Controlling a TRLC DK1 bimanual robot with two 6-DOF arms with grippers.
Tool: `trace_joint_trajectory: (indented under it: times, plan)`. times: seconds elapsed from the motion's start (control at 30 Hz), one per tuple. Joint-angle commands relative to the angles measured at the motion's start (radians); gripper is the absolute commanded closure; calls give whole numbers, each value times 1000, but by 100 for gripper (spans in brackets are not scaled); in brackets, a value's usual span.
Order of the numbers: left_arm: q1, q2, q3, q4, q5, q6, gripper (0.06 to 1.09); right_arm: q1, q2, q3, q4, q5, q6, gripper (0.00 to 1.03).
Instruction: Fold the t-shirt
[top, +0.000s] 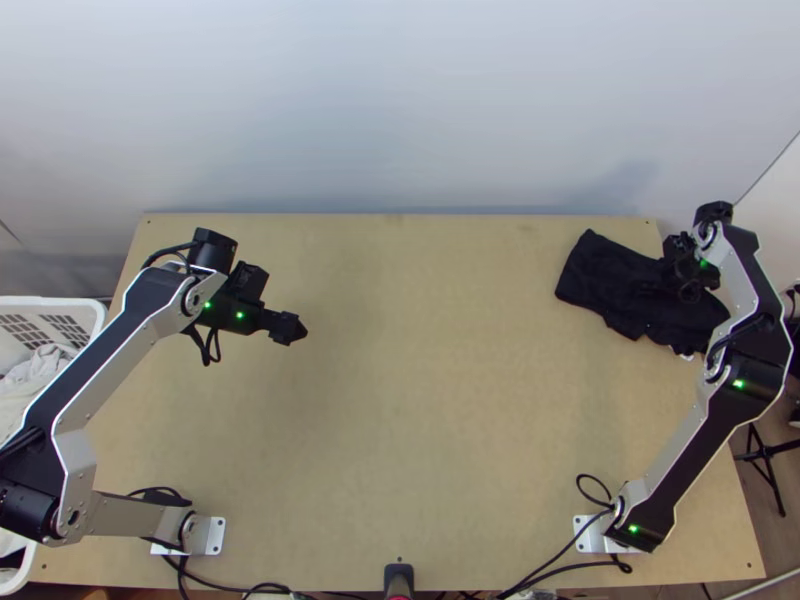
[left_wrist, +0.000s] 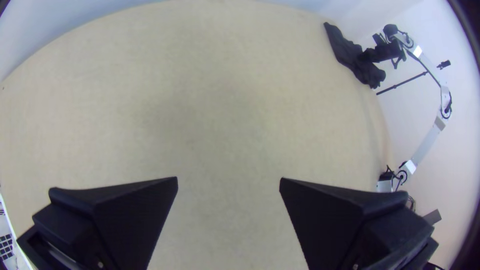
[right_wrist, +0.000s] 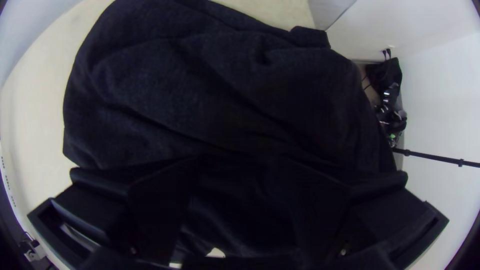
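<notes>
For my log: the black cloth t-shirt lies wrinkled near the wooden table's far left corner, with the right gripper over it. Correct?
Wrong corner: the top view shows the wrinkled black t-shirt near the wooden table's far right corner, under the right gripper.

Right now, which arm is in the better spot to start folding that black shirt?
Probably the right: its gripper is open right over the shirt, which lies bunched at the table's far right corner. The left gripper, also open, is over bare wood on the far left.
</notes>
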Motion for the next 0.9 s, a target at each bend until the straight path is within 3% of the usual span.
trace_joint_trajectory:
  times: [0.0,0.1,0.37,0.73,0.87]
  plan:
    - [6,-1,-1,-6,4,9,10,44,-48,-6,1,-3,7,21]
    - [14,-10,-5,-8,3,10,10,67,-93,6,-17,-3,5,5]
    - [29,-50,-5,-20,4,7,10,80,-298,16,-28,-17,2,5]
    - [41,-156,-19,-28,-2,-54,10,244,-650,-156,-46,-44,22,5]
    - [43,-263,-79,46,-116,-74,10,284,-809,-325,37,-44,53,5]
